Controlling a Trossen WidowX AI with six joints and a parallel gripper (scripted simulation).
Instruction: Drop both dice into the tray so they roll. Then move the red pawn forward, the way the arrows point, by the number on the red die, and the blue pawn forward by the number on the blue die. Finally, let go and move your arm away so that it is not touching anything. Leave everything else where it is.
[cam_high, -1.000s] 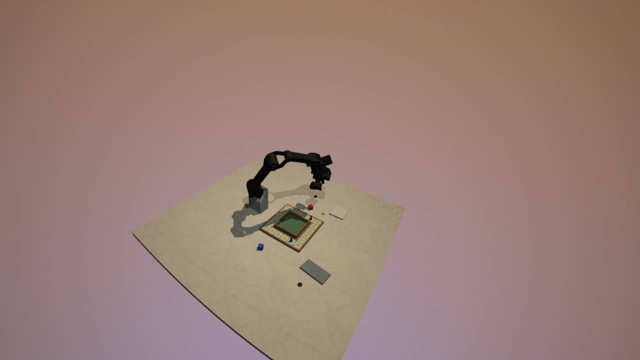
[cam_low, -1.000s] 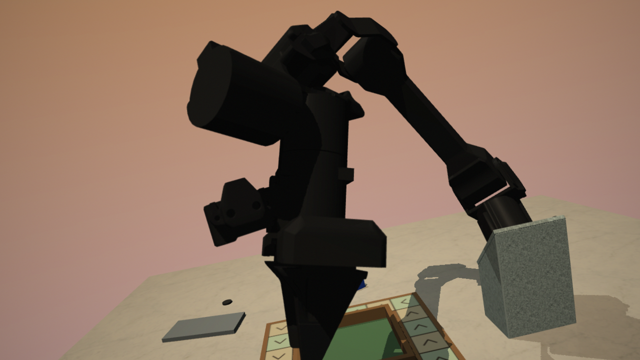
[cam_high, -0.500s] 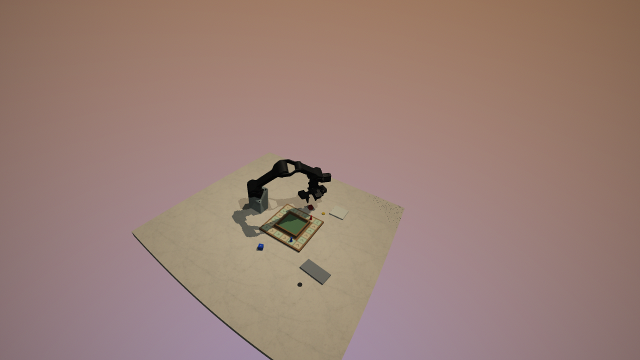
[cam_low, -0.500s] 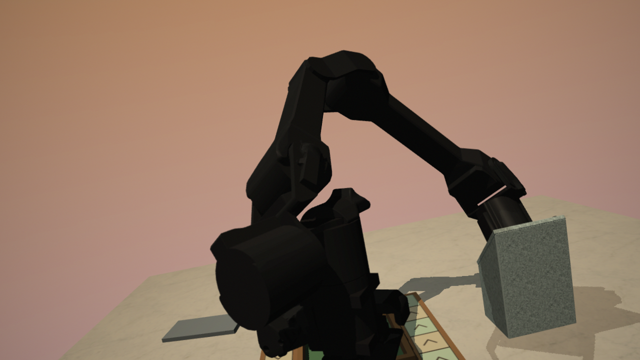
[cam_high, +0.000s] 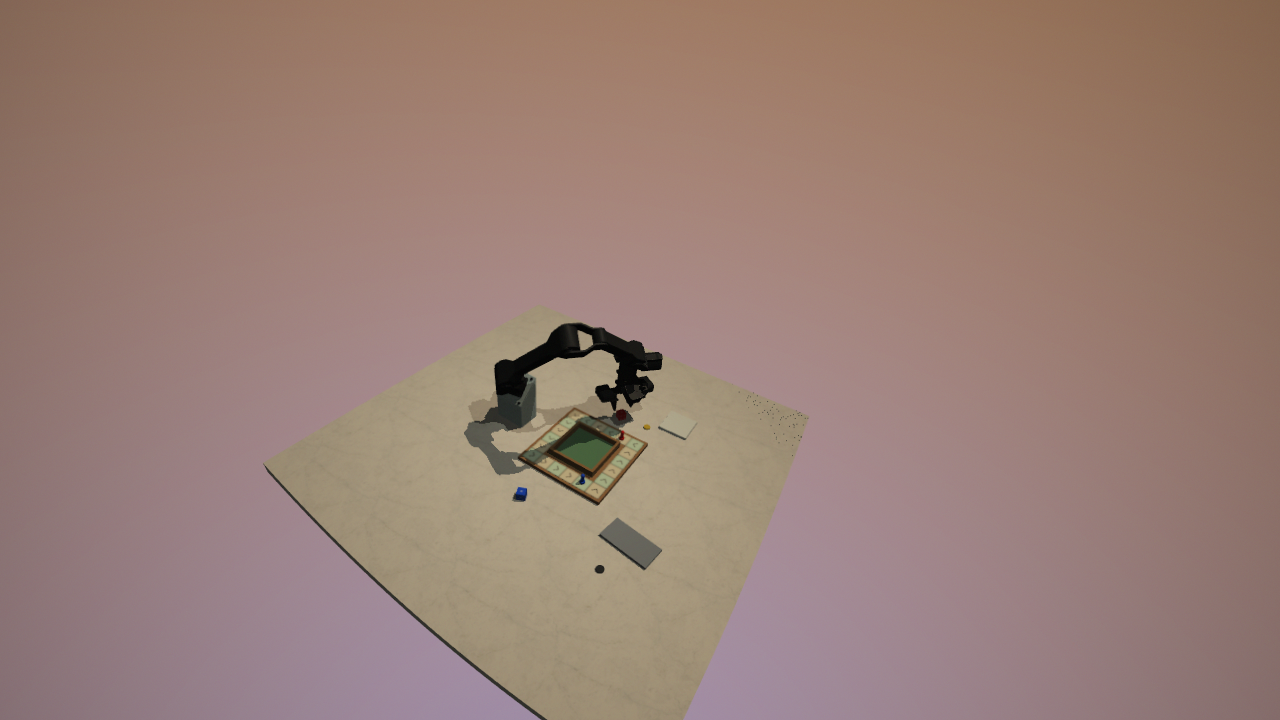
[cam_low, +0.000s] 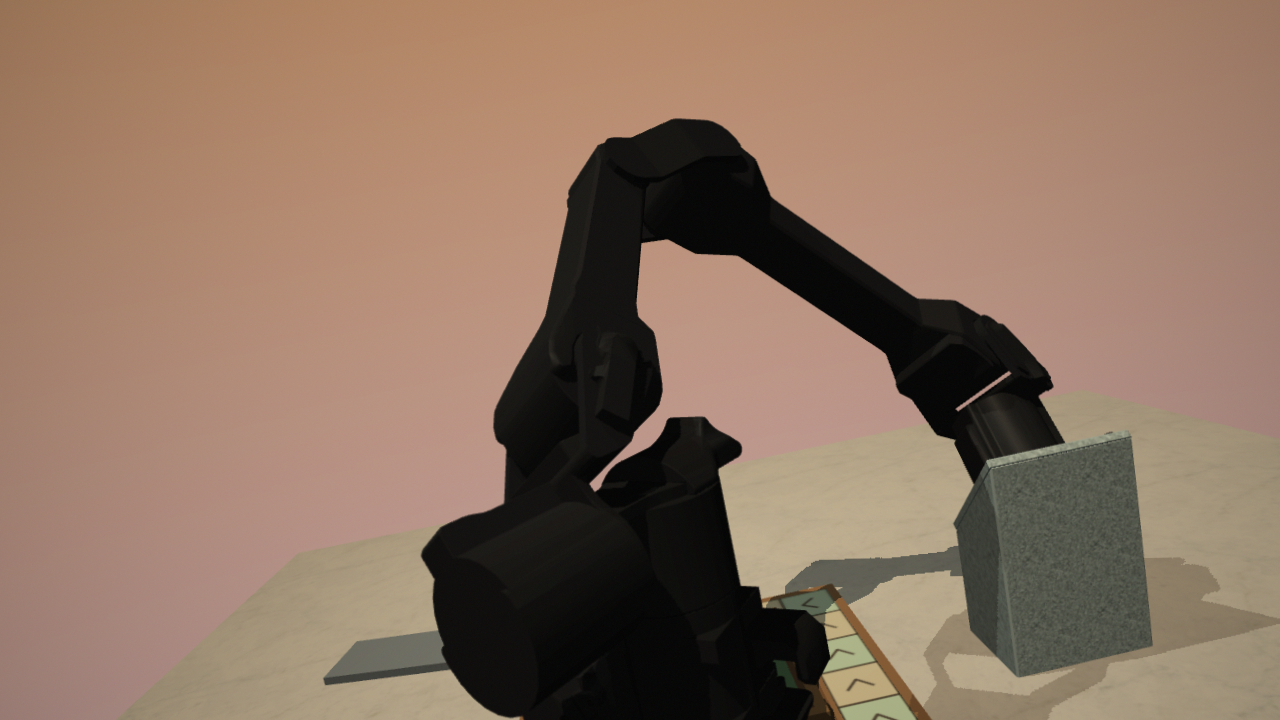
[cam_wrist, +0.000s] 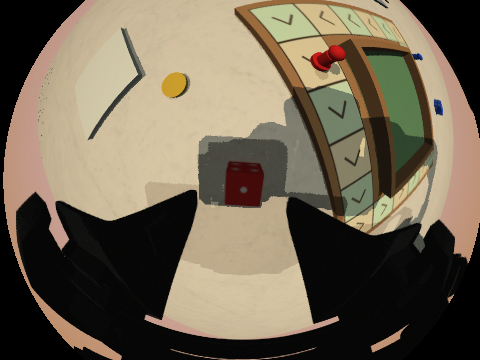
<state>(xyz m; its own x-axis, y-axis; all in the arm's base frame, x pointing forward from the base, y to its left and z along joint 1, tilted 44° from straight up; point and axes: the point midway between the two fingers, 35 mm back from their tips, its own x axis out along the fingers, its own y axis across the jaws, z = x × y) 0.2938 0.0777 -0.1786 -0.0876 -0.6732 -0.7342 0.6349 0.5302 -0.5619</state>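
Note:
My gripper (cam_high: 622, 405) (cam_wrist: 243, 200) is open and empty, low above the red die (cam_high: 621, 414) (cam_wrist: 244, 182), which lies on the table in shadow beside the board (cam_high: 631, 454) (cam_wrist: 284, 22). In the wrist view the die shows between and just beyond the fingertips, with one pip on its larger visible face. The red pawn (cam_high: 622, 435) (cam_wrist: 328, 57) stands on a square beside a corner square. The blue pawn (cam_high: 581, 480) (cam_wrist: 418, 57) stands on the board's far side. The blue die (cam_high: 520, 493) (cam_wrist: 438, 107) lies outside the board. The green tray (cam_high: 590, 450) (cam_wrist: 400, 90) holds nothing visible.
A yellow disc (cam_high: 646, 427) (cam_wrist: 174, 85) and a pale square slab (cam_high: 677, 424) (cam_wrist: 110, 85) lie near the red die. A grey slab (cam_high: 630, 543) (cam_low: 393, 656) and a black disc (cam_high: 599, 569) lie beyond the blue pawn's side. The arm hides much of the exterior view.

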